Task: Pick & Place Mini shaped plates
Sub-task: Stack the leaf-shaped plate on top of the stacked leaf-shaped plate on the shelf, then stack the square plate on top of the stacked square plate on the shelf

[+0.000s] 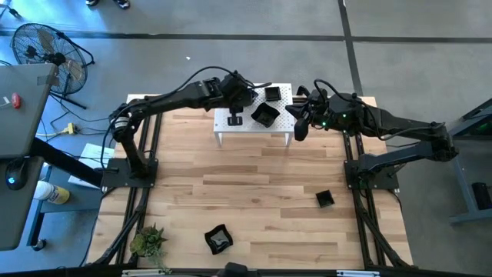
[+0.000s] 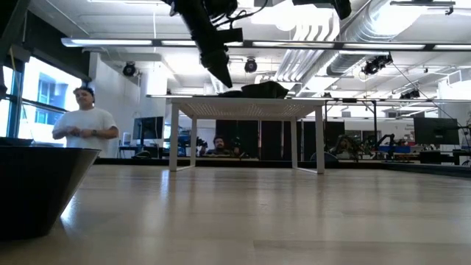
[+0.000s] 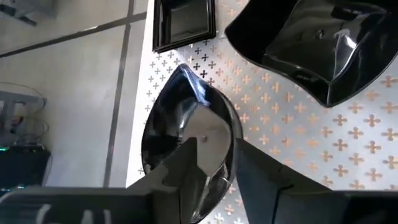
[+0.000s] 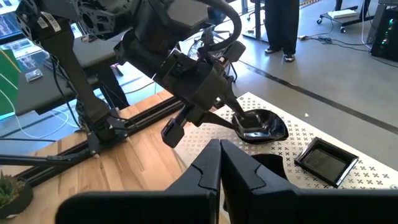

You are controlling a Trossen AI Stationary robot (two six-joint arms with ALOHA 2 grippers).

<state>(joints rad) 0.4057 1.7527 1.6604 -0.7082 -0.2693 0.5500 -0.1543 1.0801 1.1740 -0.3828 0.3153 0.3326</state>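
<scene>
Three glossy black mini shaped plates rest on the white perforated rack [image 1: 231, 123] at the table's far side: a square one [image 1: 272, 94], a wavy one [image 1: 265, 115], and a leaf-shaped one [image 3: 186, 124]. My left gripper [image 3: 217, 168] is open above the leaf-shaped plate, slanting down, with the plate's rim between its fingers. My right gripper [image 4: 219, 148] hangs shut and empty beside the rack's right end [image 1: 301, 127]. Two more plates lie on the wooden table, one near the right [image 1: 325, 199] and one at the front [image 1: 219, 239]. My left gripper straddles the leaf-shaped plate's rounded end [image 3: 231, 163]: one finger [image 3: 186, 171] is over the bowl and the other [image 3: 267, 183] is outside over the rack. I cannot tell whether either finger touches it. The plate sits flat on the rack.
A small green plant [image 1: 148, 241] stands at the table's front left corner. A black plate [image 2: 37, 188] fills the low view's near left. The rack stands on short legs [image 2: 175, 140]. People show in the room beyond the table. Bare wood lies between the rack and the front plates.
</scene>
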